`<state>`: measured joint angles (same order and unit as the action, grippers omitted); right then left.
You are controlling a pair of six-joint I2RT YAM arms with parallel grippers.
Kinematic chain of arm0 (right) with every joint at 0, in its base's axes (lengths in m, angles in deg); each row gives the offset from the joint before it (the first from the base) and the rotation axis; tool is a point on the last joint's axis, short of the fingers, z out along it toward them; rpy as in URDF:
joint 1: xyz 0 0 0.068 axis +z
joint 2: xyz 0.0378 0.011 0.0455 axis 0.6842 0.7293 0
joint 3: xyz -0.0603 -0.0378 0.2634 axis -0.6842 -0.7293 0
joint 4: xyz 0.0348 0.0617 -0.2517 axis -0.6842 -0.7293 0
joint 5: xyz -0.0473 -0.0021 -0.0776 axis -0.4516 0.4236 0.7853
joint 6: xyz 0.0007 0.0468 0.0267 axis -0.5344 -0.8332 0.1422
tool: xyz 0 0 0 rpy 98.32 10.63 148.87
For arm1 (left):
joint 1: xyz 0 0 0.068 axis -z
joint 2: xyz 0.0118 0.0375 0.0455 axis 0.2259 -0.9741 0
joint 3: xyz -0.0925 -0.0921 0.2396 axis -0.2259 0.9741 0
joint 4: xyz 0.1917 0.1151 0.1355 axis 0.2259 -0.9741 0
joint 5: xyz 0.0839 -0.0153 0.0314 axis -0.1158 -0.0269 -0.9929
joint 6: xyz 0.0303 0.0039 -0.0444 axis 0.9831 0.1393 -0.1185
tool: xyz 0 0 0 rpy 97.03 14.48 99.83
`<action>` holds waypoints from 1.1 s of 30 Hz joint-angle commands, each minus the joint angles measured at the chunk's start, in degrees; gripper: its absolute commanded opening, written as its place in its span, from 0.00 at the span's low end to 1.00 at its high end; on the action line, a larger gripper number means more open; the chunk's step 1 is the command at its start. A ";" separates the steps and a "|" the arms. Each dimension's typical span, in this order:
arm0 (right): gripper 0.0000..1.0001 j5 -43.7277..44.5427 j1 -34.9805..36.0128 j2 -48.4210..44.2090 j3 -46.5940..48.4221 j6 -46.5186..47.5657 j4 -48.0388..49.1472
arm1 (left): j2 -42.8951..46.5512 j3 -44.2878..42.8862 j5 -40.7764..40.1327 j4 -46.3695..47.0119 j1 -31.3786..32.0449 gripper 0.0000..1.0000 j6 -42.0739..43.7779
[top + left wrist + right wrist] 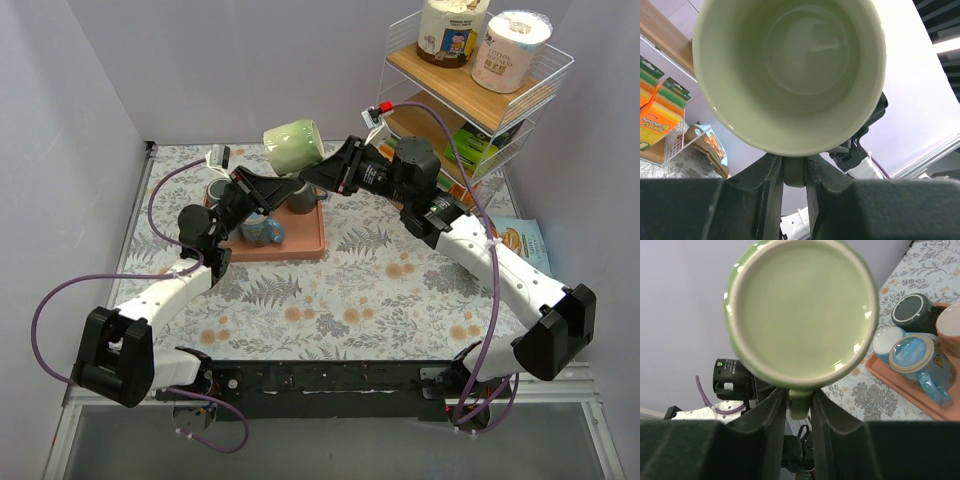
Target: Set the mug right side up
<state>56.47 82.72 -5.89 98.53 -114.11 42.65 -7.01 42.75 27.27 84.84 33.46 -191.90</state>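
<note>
Seen from above, a glossy, pale green mug (293, 146) hangs in the air on its side, at 12 o'clock from a flat terracotta-coloured tray (305, 248). The tray sits on a table (400, 290) covered in a fern-and-flower print. The left gripper (288, 186) reaches the mug from 7 o'clock and the right gripper (318, 172) from 4 o'clock, and their black tips meet beneath it. In the left wrist view, the green mug (790, 70) turns its round, open mouth to the camera, showing a smooth glazed inside. The left gripper (794, 172) is clenched on the handle at 6 o'clock. In the right wrist view, the green mug (800, 310) shows its flat circular base with a raised pale rim. The right gripper (800, 405) is letting go of the handle at 6 o'clock, its fingers opening on both sides. At 3 o'clock, a shiny blue mug (917, 360) and a dark mug (912, 312) rest on the tray (900, 390).
</note>
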 commanded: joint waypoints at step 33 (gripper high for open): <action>0.70 11.11 -8.43 -12.85 -2.66 10.18 -21.94 | 5.01 -17.74 -3.92 -40.37 -0.72 0.00 11.72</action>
<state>64.19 75.77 -16.71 92.87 -107.34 24.29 -6.49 32.45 25.42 53.52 32.67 -187.84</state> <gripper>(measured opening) 0.702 0.192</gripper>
